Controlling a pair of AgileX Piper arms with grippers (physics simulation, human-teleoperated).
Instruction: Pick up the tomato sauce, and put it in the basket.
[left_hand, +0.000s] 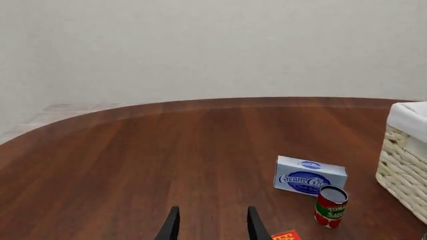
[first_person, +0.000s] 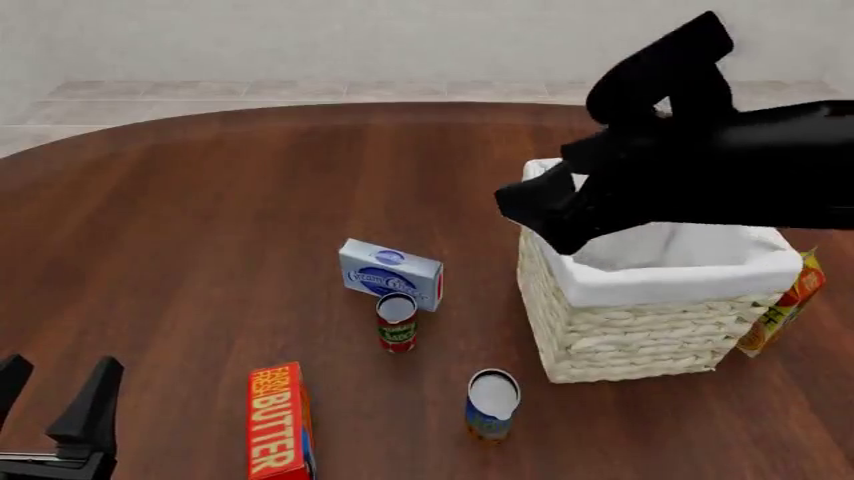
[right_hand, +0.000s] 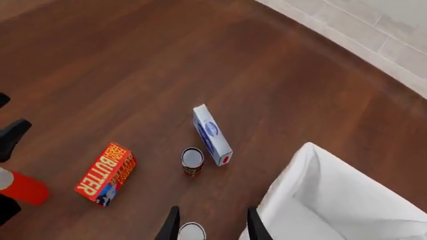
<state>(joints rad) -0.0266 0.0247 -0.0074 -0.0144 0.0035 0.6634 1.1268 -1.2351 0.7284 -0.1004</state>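
- Tomato sauce (first_person: 396, 322): small red-labelled can with green band, upright on the table, apart from the basket.
- Basket (first_person: 627, 330): big pale wicker square, white-lined, at the can's 3 o'clock.

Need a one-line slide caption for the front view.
Small red-labelled tomato sauce can stands upright on the wooden table beside a blue-and-white box, left of the pale wicker basket; neither arm holds it.
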